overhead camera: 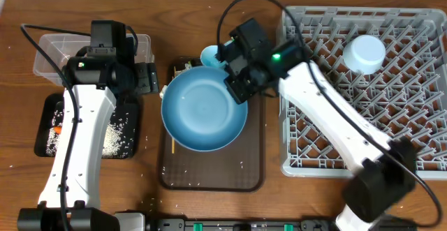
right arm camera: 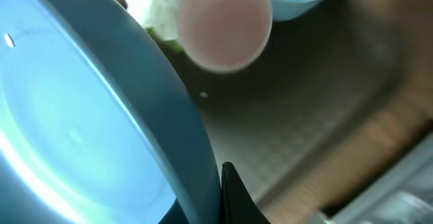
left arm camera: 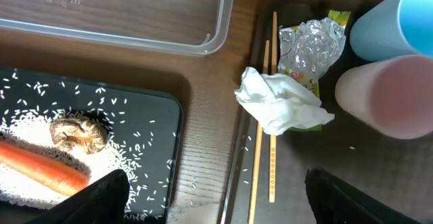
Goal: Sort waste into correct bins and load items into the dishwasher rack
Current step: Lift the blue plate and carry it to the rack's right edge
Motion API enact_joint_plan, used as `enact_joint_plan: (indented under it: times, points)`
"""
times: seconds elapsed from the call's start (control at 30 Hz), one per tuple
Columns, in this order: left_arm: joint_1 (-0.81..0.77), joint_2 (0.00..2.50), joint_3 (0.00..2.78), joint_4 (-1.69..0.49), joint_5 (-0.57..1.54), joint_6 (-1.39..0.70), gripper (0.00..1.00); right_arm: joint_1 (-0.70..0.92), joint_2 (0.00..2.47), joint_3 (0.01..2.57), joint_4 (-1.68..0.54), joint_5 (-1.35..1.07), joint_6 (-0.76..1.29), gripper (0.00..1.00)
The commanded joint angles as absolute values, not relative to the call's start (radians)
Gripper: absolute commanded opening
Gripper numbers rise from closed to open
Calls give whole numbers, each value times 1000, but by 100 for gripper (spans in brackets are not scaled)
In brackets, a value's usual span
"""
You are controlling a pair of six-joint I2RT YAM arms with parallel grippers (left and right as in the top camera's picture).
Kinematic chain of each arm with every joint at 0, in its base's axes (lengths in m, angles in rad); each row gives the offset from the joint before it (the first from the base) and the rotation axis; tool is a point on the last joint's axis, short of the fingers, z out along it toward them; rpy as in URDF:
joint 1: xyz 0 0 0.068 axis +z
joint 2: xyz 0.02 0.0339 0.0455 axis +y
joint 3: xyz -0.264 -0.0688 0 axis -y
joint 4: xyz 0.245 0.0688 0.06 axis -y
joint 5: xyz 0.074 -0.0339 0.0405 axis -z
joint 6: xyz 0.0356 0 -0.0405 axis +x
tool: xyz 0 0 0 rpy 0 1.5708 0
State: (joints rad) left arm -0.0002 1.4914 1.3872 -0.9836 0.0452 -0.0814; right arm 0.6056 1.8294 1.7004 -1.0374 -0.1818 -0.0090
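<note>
The right hand (overhead camera: 239, 90) pinches the rim of the big dark blue bowl (overhead camera: 199, 112) — middle of the overhead view. The left hand (overhead camera: 148, 77) is wide open — empty.

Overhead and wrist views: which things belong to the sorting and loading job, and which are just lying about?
Job: dark blue bowl, light blue bowl, blue cup, pink cup, chopsticks, napkin, wrapper, carrot, food lump, rice, clear tub, black tray, rack.
Lying about: brown serving tray, table.
</note>
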Motion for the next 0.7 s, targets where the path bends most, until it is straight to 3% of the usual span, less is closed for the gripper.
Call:
enact_joint_plan:
  times: [0.0, 0.27, 0.67]
  points:
    - [6, 1495, 1392, -983, 33, -90, 84, 584, 1765, 1706, -1044, 72, 49, 1]
    - [6, 1495, 1392, -983, 33, -90, 84, 435, 1698, 1706, -995, 746, 196, 1]
    - [6, 1495, 1392, -983, 33, -90, 84, 59, 1702, 1705, -678, 884, 136, 1]
